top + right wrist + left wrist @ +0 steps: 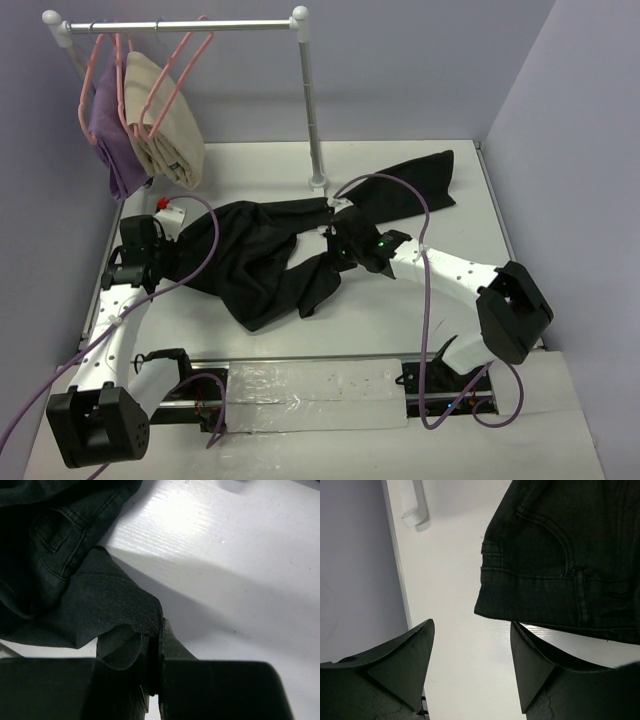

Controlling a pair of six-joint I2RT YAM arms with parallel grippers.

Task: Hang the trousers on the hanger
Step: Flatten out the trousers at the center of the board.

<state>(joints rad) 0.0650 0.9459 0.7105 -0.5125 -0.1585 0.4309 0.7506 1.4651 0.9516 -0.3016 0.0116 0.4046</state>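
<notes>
**State at this moment**

1. We take the rack (180, 24) as the landmark. Its right post (310, 110) stands on the table (400, 310).
2. The trousers (270, 255) lie crumpled on the table in front of the rack. One leg runs past the foot of the post, out to the right. The bulk lies left of the post, on the near side.
3. The hanger (186, 72) hangs from the rack's rail at its left end, well apart from the trousers. Beside it on the same rail hang a beige garment (165, 140) and a purple garment (112, 140).
4. The left gripper (471, 624) is below the rack's left end. Its fingers (400, 665) stand spread with only bare table between them. The waistband corner lies just beside the right finger; we cannot tell whether they touch.
5. The right gripper (160, 630) is just in front of the post. Its fingers are pressed together on a fold of trousers cloth.
</notes>
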